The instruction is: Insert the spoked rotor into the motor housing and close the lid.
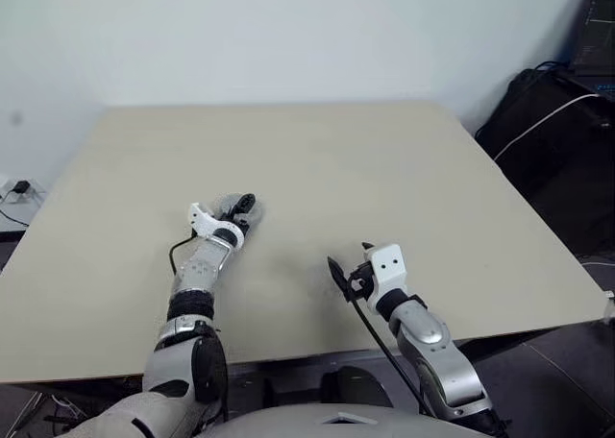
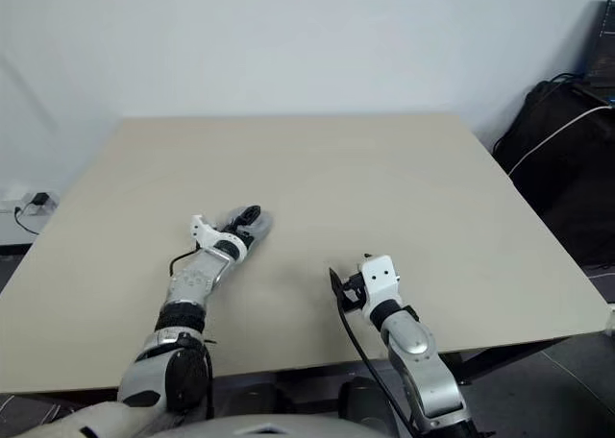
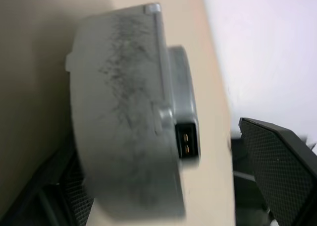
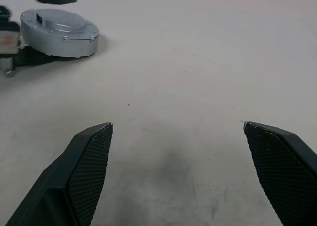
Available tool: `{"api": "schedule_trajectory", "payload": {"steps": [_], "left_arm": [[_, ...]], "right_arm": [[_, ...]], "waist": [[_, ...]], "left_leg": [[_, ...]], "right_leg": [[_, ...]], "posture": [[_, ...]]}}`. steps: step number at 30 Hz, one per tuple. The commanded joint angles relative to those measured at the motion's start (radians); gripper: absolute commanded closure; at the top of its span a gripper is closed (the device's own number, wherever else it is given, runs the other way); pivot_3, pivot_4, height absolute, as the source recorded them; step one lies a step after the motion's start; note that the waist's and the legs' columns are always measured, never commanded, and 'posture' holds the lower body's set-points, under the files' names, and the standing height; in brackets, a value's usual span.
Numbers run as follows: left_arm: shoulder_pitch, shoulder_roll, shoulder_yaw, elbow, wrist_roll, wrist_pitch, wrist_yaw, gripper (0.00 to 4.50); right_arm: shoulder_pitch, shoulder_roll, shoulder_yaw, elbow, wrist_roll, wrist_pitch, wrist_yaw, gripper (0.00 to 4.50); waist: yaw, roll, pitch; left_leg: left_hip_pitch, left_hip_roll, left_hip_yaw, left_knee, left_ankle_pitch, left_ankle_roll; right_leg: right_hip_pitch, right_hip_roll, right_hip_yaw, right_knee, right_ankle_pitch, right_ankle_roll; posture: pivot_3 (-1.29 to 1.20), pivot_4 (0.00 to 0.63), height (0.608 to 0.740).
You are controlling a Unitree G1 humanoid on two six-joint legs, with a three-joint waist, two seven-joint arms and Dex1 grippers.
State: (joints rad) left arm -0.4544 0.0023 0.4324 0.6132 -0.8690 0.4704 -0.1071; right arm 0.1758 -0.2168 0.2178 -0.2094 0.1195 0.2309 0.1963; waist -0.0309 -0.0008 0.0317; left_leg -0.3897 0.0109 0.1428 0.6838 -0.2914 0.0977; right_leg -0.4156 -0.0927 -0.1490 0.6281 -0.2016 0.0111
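On the beige table [image 1: 384, 169], the grey round motor housing [image 4: 59, 31] with its lid on lies flat on the tabletop, left of centre in the head views, between the fingers of the left gripper [image 1: 235, 210]. In the right wrist view it shows in the upper left of the frame as a squat silver-grey disc with a raised round top and a small dark socket near its rim, one black finger of the left gripper above it and the other low beside it. The left wrist view shows its scuffed grey side wall close up, with a small black connector [image 3: 187, 139] holding two brass pins; one textured black finger [image 3: 277, 166] stands clear of the assembly at the lower right of that frame, tabletop showing between them, so the jaws are spread and not pressing on it. The right gripper [image 1: 348, 277] sits lower and right of centre in the head views, well apart from the housing, its jaws wide with bare table between them. A black bag [image 1: 557, 140] sits past the table's right edge.
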Motion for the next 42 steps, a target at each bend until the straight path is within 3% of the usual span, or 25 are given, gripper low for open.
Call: {"api": "schedule_trajectory", "payload": {"steps": [1, 5, 9, 13, 18, 29, 42], "left_arm": [[0.130, 0.019, -0.006, -0.141, 0.016, 0.102, 0.047, 0.02], [0.271, 0.047, -0.019, -0.314, 0.026, 0.174, 0.058, 0.02], [0.425, 0.092, -0.163, -0.527, 0.155, 0.157, 0.017, 0.02], [0.553, 0.115, -0.302, -0.694, 0.320, 0.015, -0.022, 0.02], [0.678, 0.095, -0.411, -0.796, 0.574, -0.292, 0.003, 0.02], [0.751, 0.059, -0.470, -0.679, 0.876, -0.726, 0.085, 0.02], [0.711, 0.023, -0.471, -0.584, 0.844, -0.858, 0.037, 0.02]], "right_arm": [[-0.010, 0.014, -0.026, -0.029, 0.005, 0.006, 0.004, 0.00], [-0.006, 0.039, -0.046, -0.023, 0.027, 0.019, 0.008, 0.00], [-0.003, 0.051, -0.067, -0.013, 0.031, 0.012, 0.015, 0.00], [0.006, 0.061, -0.087, 0.005, 0.026, -0.013, 0.018, 0.00], [0.029, 0.081, -0.116, 0.026, 0.025, -0.060, 0.012, 0.00], [0.088, 0.157, -0.200, 0.104, -0.078, -0.301, -0.153, 0.00], [0.124, 0.178, -0.199, 0.133, -0.088, -0.355, -0.159, 0.00]], "waist": [[-0.004, 0.000, -0.004], [-0.010, 0.001, -0.007], [-0.013, 0.005, -0.010], [-0.005, 0.010, -0.012], [0.013, 0.012, -0.010], [0.023, 0.018, -0.006], [0.023, 0.017, -0.006]], "left_leg": [[0.001, 0.000, 0.000, -0.001, 0.000, 0.000], [0.010, 0.002, 0.000, -0.003, -0.001, -0.002], [0.013, 0.004, 0.000, -0.004, -0.001, -0.004], [0.013, 0.003, 0.000, -0.005, -0.001, -0.004], [0.011, 0.003, 0.000, -0.006, -0.001, -0.004], [0.009, 0.001, 0.001, -0.012, -0.004, 0.001], [0.009, 0.002, 0.001, -0.014, -0.003, 0.001]], "right_leg": [[0.001, 0.000, 0.000, 0.000, 0.000, 0.000], [0.005, 0.000, 0.000, 0.000, -0.005, -0.007], [0.004, 0.001, -0.001, 0.001, -0.006, -0.008], [0.004, 0.000, 0.000, 0.001, -0.006, -0.009], [0.001, -0.001, 0.000, 0.001, -0.006, -0.009], [-0.002, -0.003, -0.001, -0.001, -0.007, -0.010], [-0.004, -0.003, -0.002, -0.001, -0.009, -0.011]], "posture": [[0.00, 0.000, 0.740], [0.00, 0.000, 0.740], [0.00, 0.000, 0.740], [0.00, 0.000, 0.740], [0.00, 0.000, 0.740], [0.00, 0.000, 0.740], [0.00, 0.000, 0.740]]}}
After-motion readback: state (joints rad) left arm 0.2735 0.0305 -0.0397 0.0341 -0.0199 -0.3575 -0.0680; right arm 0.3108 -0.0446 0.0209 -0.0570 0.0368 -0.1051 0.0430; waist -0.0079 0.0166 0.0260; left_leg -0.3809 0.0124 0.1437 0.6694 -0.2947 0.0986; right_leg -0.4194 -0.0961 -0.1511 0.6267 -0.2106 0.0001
